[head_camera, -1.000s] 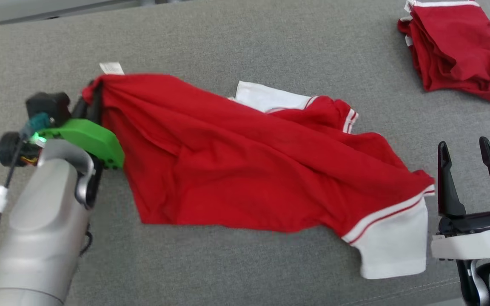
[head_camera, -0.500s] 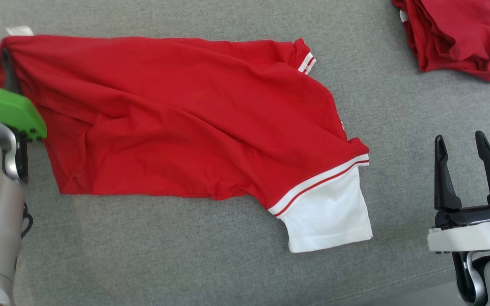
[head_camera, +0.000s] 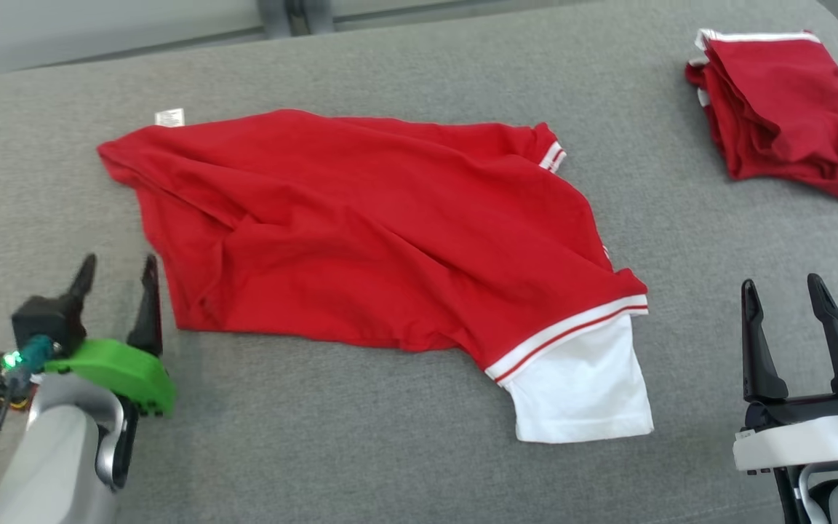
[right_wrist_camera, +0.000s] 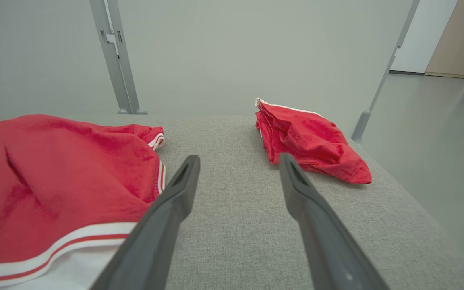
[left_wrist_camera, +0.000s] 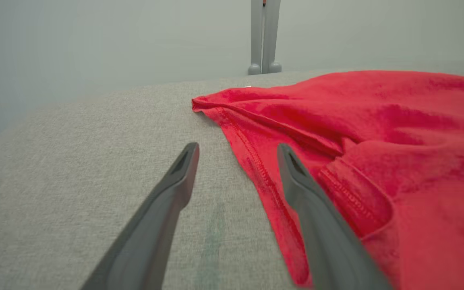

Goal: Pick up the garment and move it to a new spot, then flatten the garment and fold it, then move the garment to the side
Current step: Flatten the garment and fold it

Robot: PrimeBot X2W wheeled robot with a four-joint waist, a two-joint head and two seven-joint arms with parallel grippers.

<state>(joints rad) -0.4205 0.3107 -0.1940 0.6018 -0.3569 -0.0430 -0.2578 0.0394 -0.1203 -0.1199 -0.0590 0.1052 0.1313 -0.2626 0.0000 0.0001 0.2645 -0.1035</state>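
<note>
- Left wrist view: our left fingers (left_wrist_camera: 237, 149) are spread apart and hold nothing. One finger hangs over the stitched hem of the garment (left_wrist_camera: 377, 121). The other hangs over the bare table (left_wrist_camera: 75, 161).
- Our right fingers (head_camera: 780, 284) are spread apart too, and they hold nothing.
- We see the garment lying in the middle of the table, between our two sets of fingers.
- Its long way runs from side to side. It goes from the corner by a small white label (head_camera: 169, 117) to the white sleeve (head_camera: 579, 386).
- Our left arm is nearer, with its fingers just beside the hem. Our right fingers are near the white sleeve, but bare table shows between them.
- The garment is soft, thin red cloth with white stripes by the sleeve. It has wrinkles and one bit turned over at the hem.
- The table top is grey and woven.
- A folded red pile (head_camera: 783, 109) sits at the far right corner, well apart.
- We think smoothing the garment flat comes next.
</note>
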